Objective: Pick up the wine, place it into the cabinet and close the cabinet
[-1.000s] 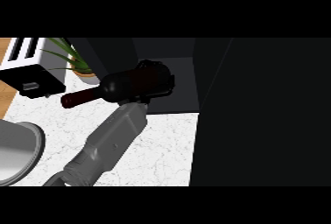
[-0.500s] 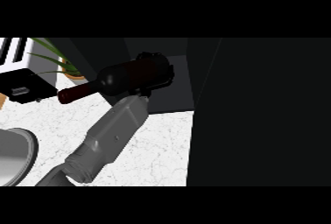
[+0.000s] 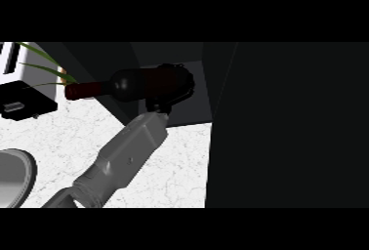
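We see the left hand (image 3: pixel 173 89) clamped round the wine bottle (image 3: pixel 108 87), fingers curled over its base. The bottle lies sideways above the counter (image 3: pixel 180 161) at about 11 o'clock, neck pointing to 9 o'clock, beside the dark cabinet (image 3: pixel 288 122). A toaster (image 3: pixel 25 100) sits at 9 o'clock.

Dark glass on the wine bottle (image 3: pixel 119 85), glossy, catching a soft highlight. The black hand (image 3: pixel 176 88) round it looks like matt plastic. The grey forearm (image 3: pixel 130 151) is smooth with a satin, metal-like sheen. The white tabletop (image 3: pixel 180 161) is veined like marble. The cabinet (image 3: pixel 288 122) is flat matt black.
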